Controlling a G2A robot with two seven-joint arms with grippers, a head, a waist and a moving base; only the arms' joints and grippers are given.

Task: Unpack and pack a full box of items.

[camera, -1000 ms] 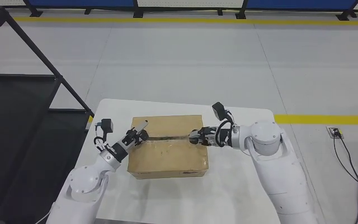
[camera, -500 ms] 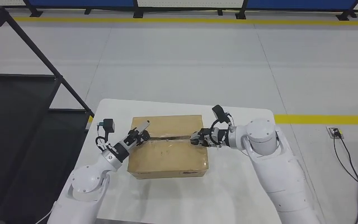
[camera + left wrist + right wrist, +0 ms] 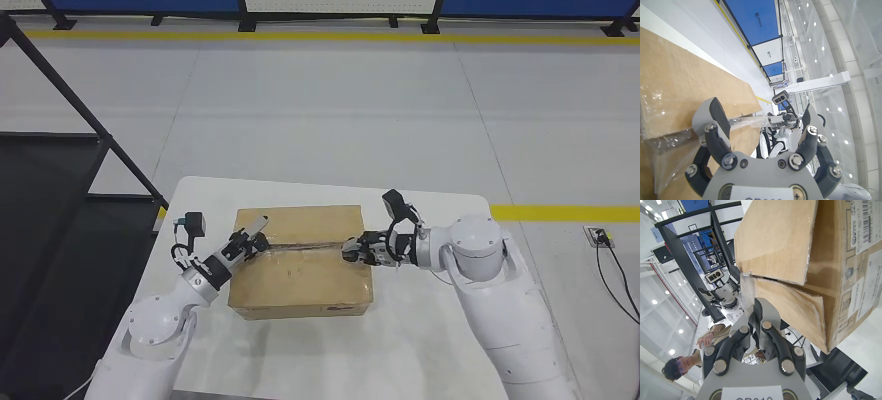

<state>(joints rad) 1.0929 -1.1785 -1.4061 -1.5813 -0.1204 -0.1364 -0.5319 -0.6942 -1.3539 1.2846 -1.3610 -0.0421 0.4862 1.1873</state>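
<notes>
From above: closed cardboard box (image 3: 298, 262) mid white table (image 3: 430, 340); left gripper (image 3: 250, 240) at one end of the top seam, arm stretched forward; right gripper (image 3: 350, 248) at the other end, elbow bent inward. At the left wrist: fingers (image 3: 719, 113) spread wide, one pad against the flap edge. At the right wrist: fingers (image 3: 761, 311) pinched tight on a strip of clear tape (image 3: 746, 289) running from the seam.

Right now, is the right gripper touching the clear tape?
Touching. The right wrist view shows the right gripper shut on the clear tape, which runs from the box seam into its grip.
</notes>
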